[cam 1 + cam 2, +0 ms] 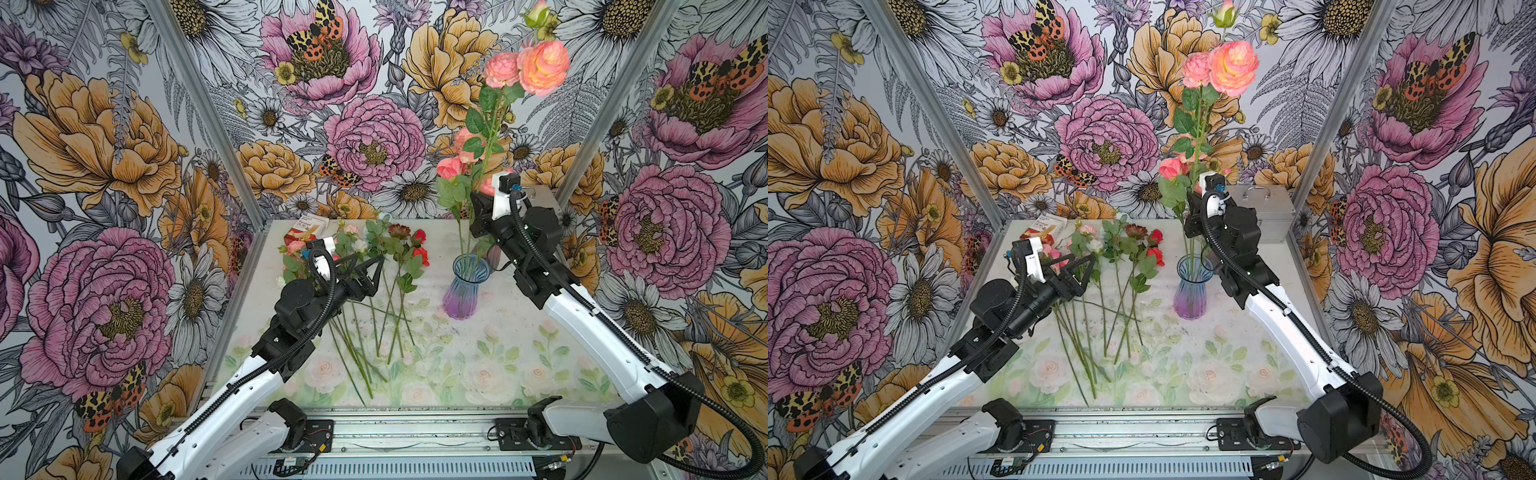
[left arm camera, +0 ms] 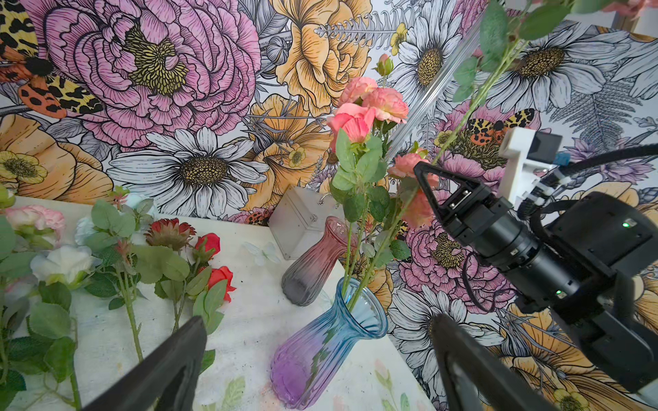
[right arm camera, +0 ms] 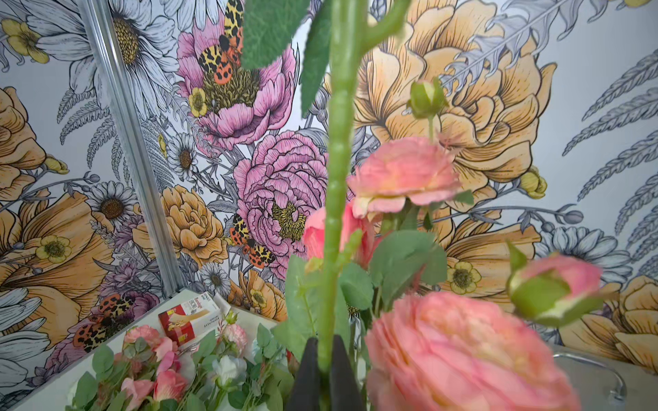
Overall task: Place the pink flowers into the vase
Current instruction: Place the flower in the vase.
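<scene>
The blue-to-purple glass vase (image 1: 463, 286) (image 1: 1191, 291) (image 2: 320, 348) stands right of centre on the table, with pink flowers (image 1: 451, 166) (image 2: 366, 106) standing in it. My right gripper (image 1: 478, 205) (image 1: 1192, 210) (image 3: 324, 356) hovers above the vase, shut on the green stem (image 3: 338, 178) of a tall pink flower spray (image 1: 542, 66) (image 1: 1231, 66). That stem's lower end reaches down into the vase mouth. More pink flowers (image 1: 295, 247) (image 3: 142, 334) lie at the back left. My left gripper (image 1: 370, 270) (image 1: 1081, 270) (image 2: 320, 322) hangs open and empty over the lying stems.
Red and maroon blooms (image 1: 419, 249) and a white rose (image 2: 62, 263) lie among the stems left of the vase. A pink-grey vase (image 2: 313, 263) and a metal case (image 1: 1262, 212) stand behind. A red and white carton (image 1: 305, 228) sits at the back left.
</scene>
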